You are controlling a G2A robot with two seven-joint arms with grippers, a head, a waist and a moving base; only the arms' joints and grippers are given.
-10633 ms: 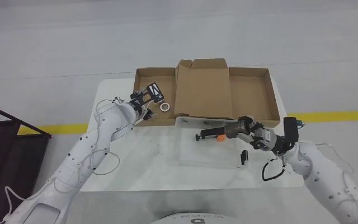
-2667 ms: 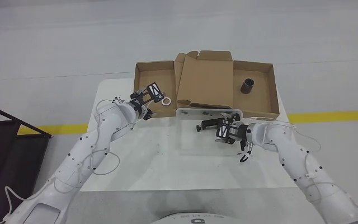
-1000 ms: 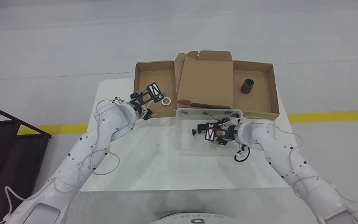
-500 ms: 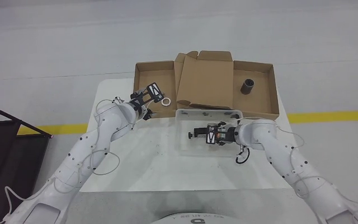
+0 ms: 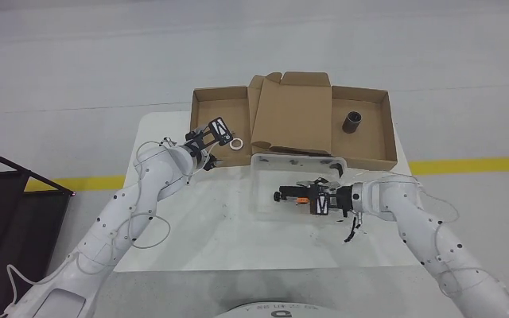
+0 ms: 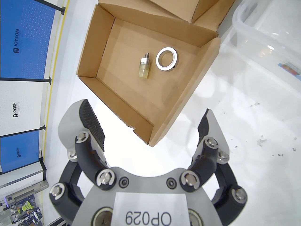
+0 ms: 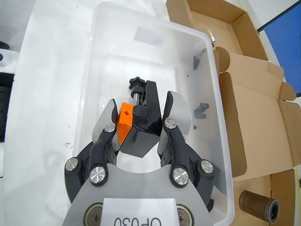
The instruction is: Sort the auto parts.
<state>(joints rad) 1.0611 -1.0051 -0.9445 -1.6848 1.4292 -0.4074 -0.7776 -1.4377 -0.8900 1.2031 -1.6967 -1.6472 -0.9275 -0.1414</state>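
In clear plastic bin, my right gripper clenched on black clamp with orange block; my left gripper spread wide beside brown cardboard box.

table: white, smudged | floor line: yellow | rack: black, beside table's left

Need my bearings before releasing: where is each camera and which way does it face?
Top view: above the arms, looking down at the table; both arms show.
Left wrist view: on the left arm, facing the cardboard box's metal ring; open left gripper shows.
Right wrist view: on the right arm, facing the clear bin; right gripper holds the clamp.
Top and right wrist share the clamp.
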